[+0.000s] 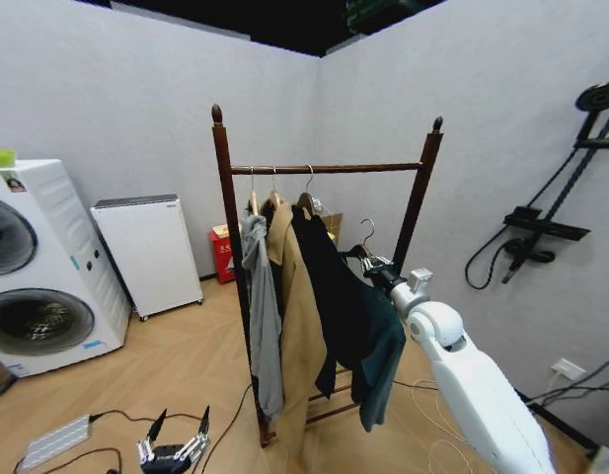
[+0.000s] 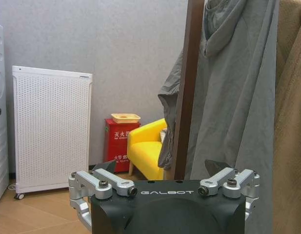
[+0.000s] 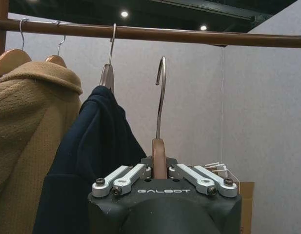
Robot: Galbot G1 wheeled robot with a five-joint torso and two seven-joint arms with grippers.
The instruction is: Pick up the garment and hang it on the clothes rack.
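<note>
The garment [image 1: 368, 331] hangs from our right gripper [image 1: 375, 265] just in front of the clothes rack [image 1: 324, 169], below its bar and toward the right post. It is not yet on the bar. In the right wrist view the right gripper [image 3: 159, 171] has its fingers pressed on the wooden neck of the hanger [image 3: 159, 158], and the metal hook [image 3: 161, 92] stands upright, its tip under the bar of the clothes rack [image 3: 189, 35]. Along the bar, toward the left post, we see a dark coat [image 3: 91, 161], a tan coat [image 3: 28, 126] and a grey hooded jacket [image 2: 233, 87].

To do this step well, we think the hook must rise above the bar in the free part beside the dark coat, then come down over it while the hanger stays upright. The opening of the hook seems to face the dark coat, though we cannot be sure from this angle.

Our left gripper [image 1: 171, 452] waits low beside the left post, fingers spread, holding nothing.
</note>
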